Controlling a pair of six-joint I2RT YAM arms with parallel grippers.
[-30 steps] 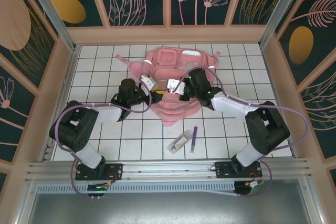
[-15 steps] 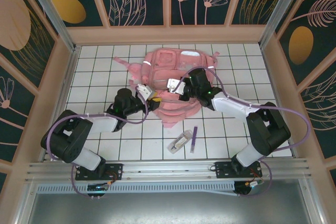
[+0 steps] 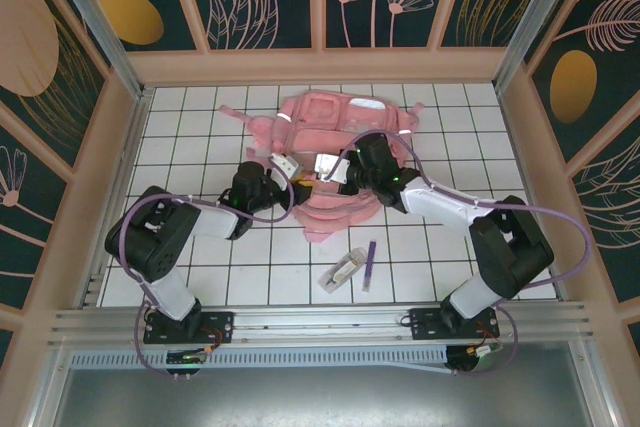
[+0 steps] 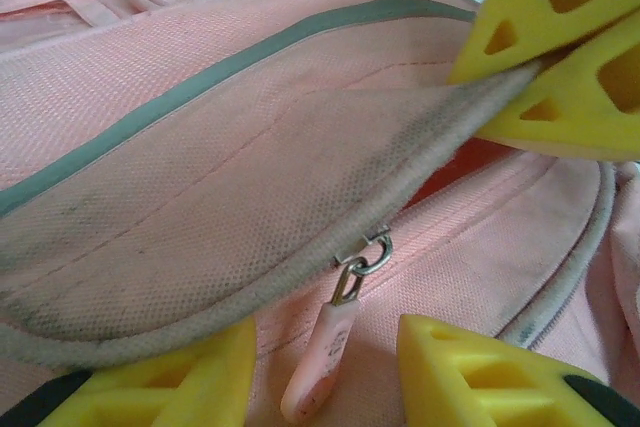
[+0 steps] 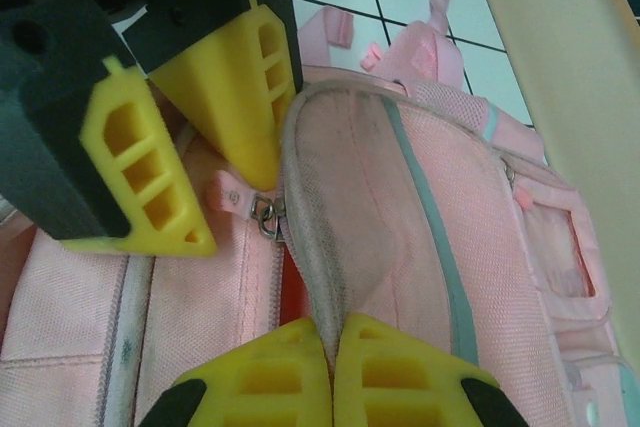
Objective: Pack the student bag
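1. Location: student bag [image 3: 340,122] lies flat on the tiled surface [image 3: 190,137], directly under both sets of fingers.
2. Right fingers [image 5: 330,367] are pressed together, pinching the grey-piped rim of the front flap [image 5: 380,217].
3. The flap is lifted off the bag body at the pinch. The gap below it is open, with something red [image 4: 455,169] visible inside.
4. Left fingers [image 4: 480,382] are parted at a medium gap and hold nothing.
5. The pink zipper pull [image 4: 318,372] hangs between the left fingers and touches neither in the left wrist view.
6. The left fingers' tips sit just beside the metal slider [image 5: 266,217], close to the right fingers' pinch point, on the zipper side of the flap.
7. A purple pen [image 3: 369,265] and a clear packet [image 3: 343,271] lie just beside each other on the surface. They are well back from both sets of fingers, toward the arm bases, and apart from the bag.
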